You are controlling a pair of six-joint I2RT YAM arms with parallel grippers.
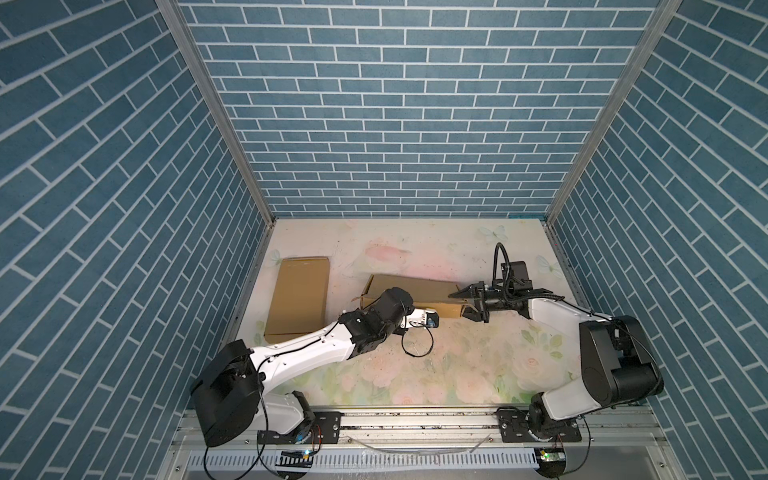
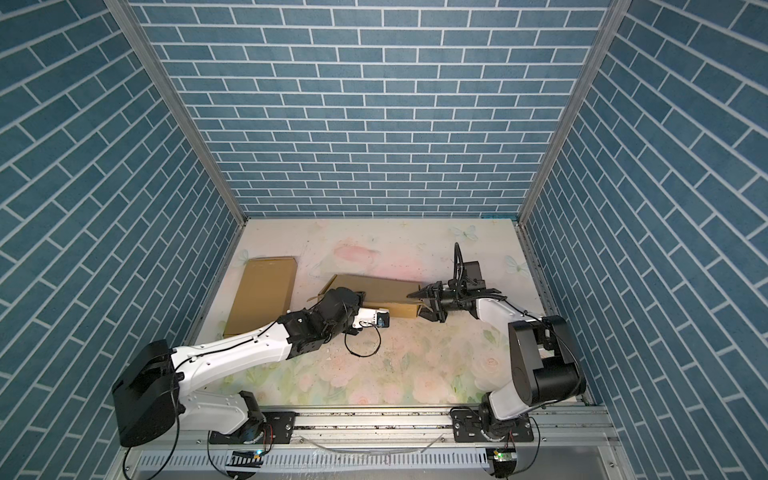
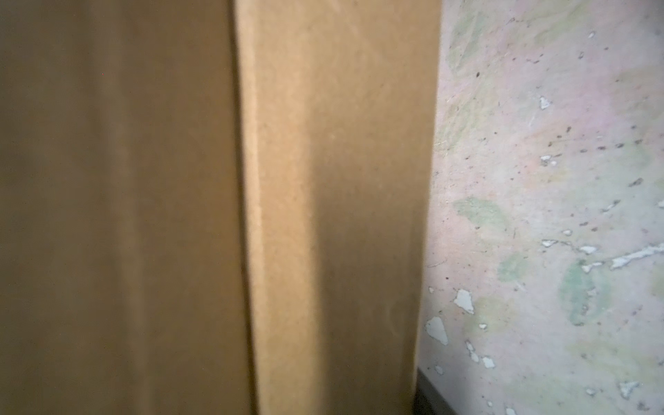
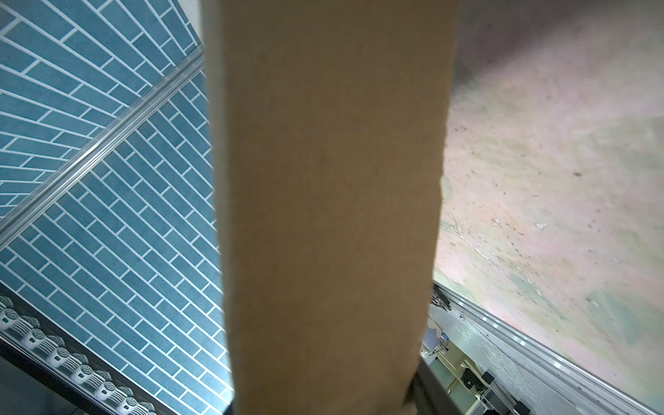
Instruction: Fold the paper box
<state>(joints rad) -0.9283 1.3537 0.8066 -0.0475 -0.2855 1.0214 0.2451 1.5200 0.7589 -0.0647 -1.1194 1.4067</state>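
At paper box (image 1: 415, 287): right hand (image 1: 462, 305) level, pinching end; left hand (image 1: 390, 305) low, grip unclear.

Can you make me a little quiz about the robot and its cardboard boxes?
1. How many cardboard pieces lie on the flowery table?
2. True or false: the right pincer is at one end of the half-folded box.
3. Where is the flat cardboard? A) near the left wall B) in the right pincer C) on top of the box
Key: 1. two; 2. true; 3. A
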